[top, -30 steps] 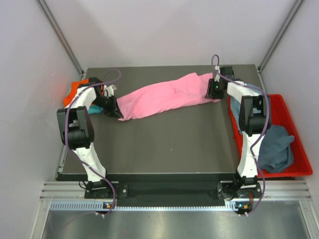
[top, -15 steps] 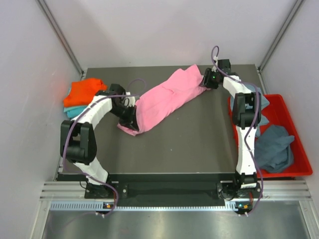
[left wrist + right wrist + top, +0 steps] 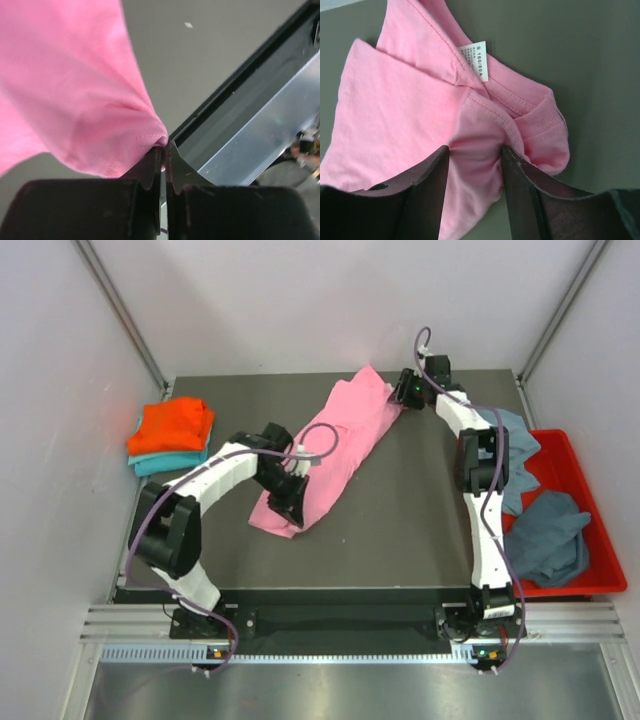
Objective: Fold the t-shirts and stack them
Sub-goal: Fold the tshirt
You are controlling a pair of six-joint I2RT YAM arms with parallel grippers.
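A large pink t-shirt (image 3: 335,440) lies in a diagonal band across the dark table, from back centre toward the front left. My left gripper (image 3: 285,502) is shut on its hem corner; in the left wrist view the left gripper (image 3: 164,145) pinches the stitched edge of the pink t-shirt (image 3: 70,90). At the collar end my right gripper (image 3: 405,390) is part open; the right wrist view has the right gripper (image 3: 475,150) with its fingers apart around a bunch of the pink t-shirt (image 3: 410,100) beside its white label (image 3: 476,60). An orange t-shirt (image 3: 172,425) lies folded on a teal one (image 3: 160,464) at the back left.
A red bin (image 3: 572,588) stands off the table's right side with a crumpled grey-blue t-shirt (image 3: 548,535) inside and another (image 3: 515,445) draped over its left rim. The table's front edge (image 3: 240,85) and metal rail run close to the left gripper.
The left gripper has carried the hem from the back left toward the front centre. The right gripper has shifted back and left with the collar, so the pink shirt has swung from crosswise to diagonal.
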